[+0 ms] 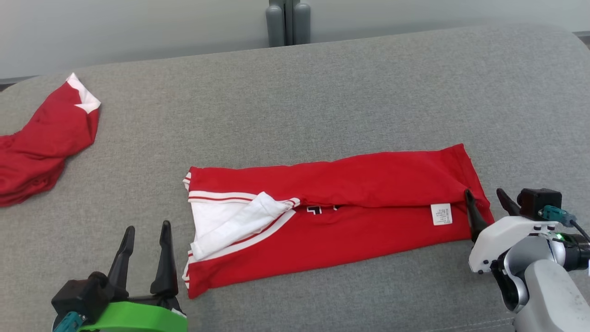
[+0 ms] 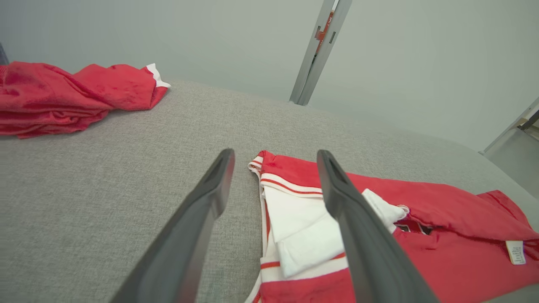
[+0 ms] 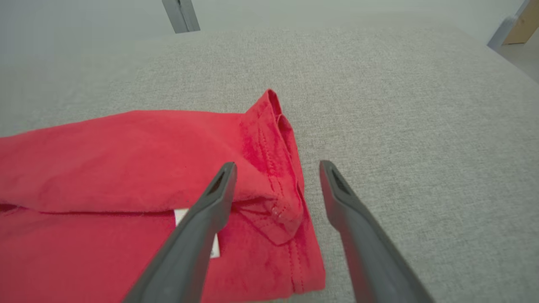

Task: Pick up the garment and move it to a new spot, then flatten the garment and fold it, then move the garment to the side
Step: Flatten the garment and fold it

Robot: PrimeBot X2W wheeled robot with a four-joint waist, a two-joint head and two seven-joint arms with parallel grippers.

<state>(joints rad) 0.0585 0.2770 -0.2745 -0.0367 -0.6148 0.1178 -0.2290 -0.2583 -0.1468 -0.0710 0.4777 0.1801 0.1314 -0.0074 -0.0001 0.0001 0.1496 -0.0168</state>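
head view: the red garment (image 1: pixel 332 216) is seen in the middle of the frame, laid flat on the grey cushion (image 1: pixel 322 92) and folded into a long strip. a white label (image 1: pixel 441 214) is seen near its right end. the left gripper (image 1: pixel 148 227) is found at the lower left, just beside the garment's left end, fingers spread wide, nothing held. the right gripper (image 1: pixel 484 191) is found at the right edge, fingers spread wide over the garment's right end, nothing gripped. a second red cloth (image 1: pixel 41 147) is heaped at the upper left.
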